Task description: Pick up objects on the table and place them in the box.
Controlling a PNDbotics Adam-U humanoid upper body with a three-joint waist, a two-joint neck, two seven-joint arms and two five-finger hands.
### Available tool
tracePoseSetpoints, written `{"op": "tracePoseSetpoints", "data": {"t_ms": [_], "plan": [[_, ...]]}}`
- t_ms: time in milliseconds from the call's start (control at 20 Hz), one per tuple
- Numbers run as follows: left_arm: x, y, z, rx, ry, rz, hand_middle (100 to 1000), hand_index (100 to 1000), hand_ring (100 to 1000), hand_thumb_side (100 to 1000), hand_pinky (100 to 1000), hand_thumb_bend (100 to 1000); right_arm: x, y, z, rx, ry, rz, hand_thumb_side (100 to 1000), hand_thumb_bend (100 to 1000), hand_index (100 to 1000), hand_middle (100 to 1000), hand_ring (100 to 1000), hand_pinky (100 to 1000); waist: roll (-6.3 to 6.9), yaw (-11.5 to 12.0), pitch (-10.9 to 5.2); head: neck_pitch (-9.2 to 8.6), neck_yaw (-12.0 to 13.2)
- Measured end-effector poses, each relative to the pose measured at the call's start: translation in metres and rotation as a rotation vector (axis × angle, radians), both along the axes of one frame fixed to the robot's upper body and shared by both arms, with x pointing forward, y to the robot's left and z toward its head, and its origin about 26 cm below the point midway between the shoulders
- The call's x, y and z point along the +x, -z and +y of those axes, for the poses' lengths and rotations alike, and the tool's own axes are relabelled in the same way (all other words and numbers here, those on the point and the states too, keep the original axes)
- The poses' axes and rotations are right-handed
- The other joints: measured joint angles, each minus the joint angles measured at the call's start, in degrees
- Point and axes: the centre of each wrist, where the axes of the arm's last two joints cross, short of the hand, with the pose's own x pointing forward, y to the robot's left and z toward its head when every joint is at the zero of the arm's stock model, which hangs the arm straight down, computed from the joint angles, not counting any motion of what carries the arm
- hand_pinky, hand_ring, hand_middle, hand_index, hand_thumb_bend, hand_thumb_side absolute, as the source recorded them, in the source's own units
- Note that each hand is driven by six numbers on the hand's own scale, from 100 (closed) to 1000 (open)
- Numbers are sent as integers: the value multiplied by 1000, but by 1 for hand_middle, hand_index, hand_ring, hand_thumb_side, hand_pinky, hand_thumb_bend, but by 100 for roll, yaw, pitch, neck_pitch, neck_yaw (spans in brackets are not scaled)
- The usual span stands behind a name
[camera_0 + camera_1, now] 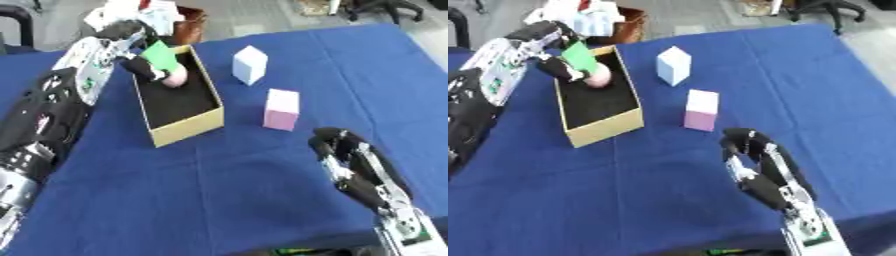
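While your left hand (144, 65) hangs over the box (184, 127) at upper left, fingers pinching the green block (160, 55) for release, your right hand (754, 160) idles lower right, fingers curled, empty.

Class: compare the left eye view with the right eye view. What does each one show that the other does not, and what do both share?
Only the left eye view: more of the robot's black left arm down its left edge.
Only the right eye view: more bare blue tablecloth beyond the blocks.
Both: the tan open cardboard box, the left hand with a green block over it, the pink round thing in it, the white block, pink block, and right hand.
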Motion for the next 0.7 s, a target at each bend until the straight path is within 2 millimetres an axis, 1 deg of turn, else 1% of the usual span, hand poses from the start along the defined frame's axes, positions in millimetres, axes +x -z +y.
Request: {"op": "tracePoseSetpoints", "data": {"t_ms": [100,200,250,350,550,600,650,700], "plan": [[0,-2,1,1,-3,-2,830,892,771,404,821,699,0,0,0,0,0,-1,468,100,777,641,735,773,0,31,0,-2,0],[-2,-5,6,-1,-10,-9,832,895,771,411,821,711,0,-1,0,1,2,-2,467,100,777,641,735,773,0,48,0,-3,-1],[-3,-6,8,-4,-14,-11,831,895,771,414,820,714,0,-1,0,2,4,-3,466,100,777,641,735,773,0,66,0,-3,-3],[-5,-8,15,-15,-24,-15,809,887,753,410,802,679,1,-1,-2,4,11,-4,463,100,777,641,735,772,0,96,0,-4,-6],[-9,-12,24,-45,-45,-40,809,887,753,410,802,679,1,-1,-2,6,18,-5,463,100,777,641,735,772,0,126,0,-4,-21],[-10,-13,24,-51,-46,-45,746,852,711,385,755,547,1,-1,-3,6,19,-5,423,100,780,642,735,772,0,127,0,-4,-23],[-11,-14,24,-60,-45,-51,741,849,707,384,751,541,2,-2,-3,3,20,-10,419,100,780,642,735,772,0,150,0,-2,-30],[-12,-12,27,-72,-43,-58,717,836,690,381,739,526,4,-7,-4,-7,19,-27,401,100,781,643,736,772,-2,199,0,2,-45]]}}
